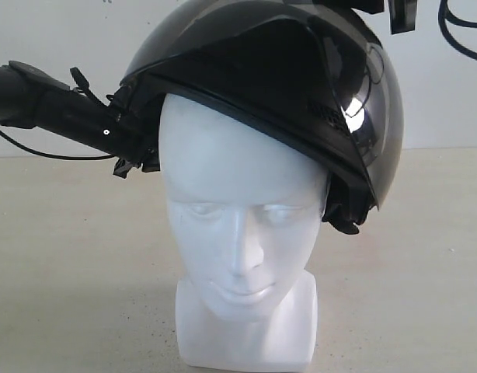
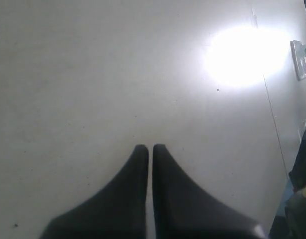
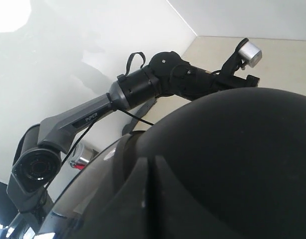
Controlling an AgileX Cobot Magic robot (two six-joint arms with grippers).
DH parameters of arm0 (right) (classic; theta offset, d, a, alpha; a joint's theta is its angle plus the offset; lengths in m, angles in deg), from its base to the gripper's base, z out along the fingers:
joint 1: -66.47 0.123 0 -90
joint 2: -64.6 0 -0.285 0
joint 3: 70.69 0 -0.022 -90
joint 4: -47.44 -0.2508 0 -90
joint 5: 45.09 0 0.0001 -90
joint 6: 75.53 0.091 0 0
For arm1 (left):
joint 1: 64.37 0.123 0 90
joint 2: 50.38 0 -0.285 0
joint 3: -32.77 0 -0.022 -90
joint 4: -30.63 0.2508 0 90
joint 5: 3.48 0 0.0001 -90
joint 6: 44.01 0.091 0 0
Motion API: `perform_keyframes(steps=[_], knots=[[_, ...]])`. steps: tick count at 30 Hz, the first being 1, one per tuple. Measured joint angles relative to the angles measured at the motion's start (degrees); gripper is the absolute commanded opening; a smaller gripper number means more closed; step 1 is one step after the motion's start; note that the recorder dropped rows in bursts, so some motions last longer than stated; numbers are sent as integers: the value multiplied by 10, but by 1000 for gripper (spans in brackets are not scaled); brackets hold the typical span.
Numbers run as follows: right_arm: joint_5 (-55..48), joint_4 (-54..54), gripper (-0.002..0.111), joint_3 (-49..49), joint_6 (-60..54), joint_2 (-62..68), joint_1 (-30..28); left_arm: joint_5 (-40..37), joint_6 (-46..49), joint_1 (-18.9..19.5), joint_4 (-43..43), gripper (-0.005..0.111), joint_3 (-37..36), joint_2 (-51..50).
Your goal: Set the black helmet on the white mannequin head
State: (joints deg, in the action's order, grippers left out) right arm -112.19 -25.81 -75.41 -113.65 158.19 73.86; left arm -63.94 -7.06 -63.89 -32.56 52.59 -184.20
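**A:** Where is the helmet (image 1: 301, 85)?

**B:** It sits on top of the head (image 1: 238, 202) and covers the crown. It is tilted, with its rim higher on the left of the exterior view and lower on the right. The forehead and face are bare. The head stands upright on the pale table (image 1: 67, 256), facing the camera.

**A:** What is the left gripper (image 2: 150, 148) doing?

**B:** Its two dark fingers are pressed nearly together, with only a thin slit between them and nothing in it. Behind them is a plain pale surface. In the exterior view the left arm (image 1: 60, 105) reaches in to the helmet's raised rim, and the arm's tip is partly hidden there.

**A:** And the right gripper (image 3: 154, 162)?

**B:** It is above the helmet's crown with its fingers closed against each other. They are black against black, so they may be touching the shell, but the view does not make that clear. Nothing can be seen clamped between them.
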Motion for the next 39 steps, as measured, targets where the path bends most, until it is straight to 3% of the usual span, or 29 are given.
perform_keyframes(steps=[11,33,39], knots=[[2,20,0,0,6,-16,1,1,4,0,0,4,0,0],[14,35,0,-1,31,-20,86,0,10,0,0,4,0,0],[14,37,0,-2,34,-20,86,-10,11,19,-2,4,0,0]])
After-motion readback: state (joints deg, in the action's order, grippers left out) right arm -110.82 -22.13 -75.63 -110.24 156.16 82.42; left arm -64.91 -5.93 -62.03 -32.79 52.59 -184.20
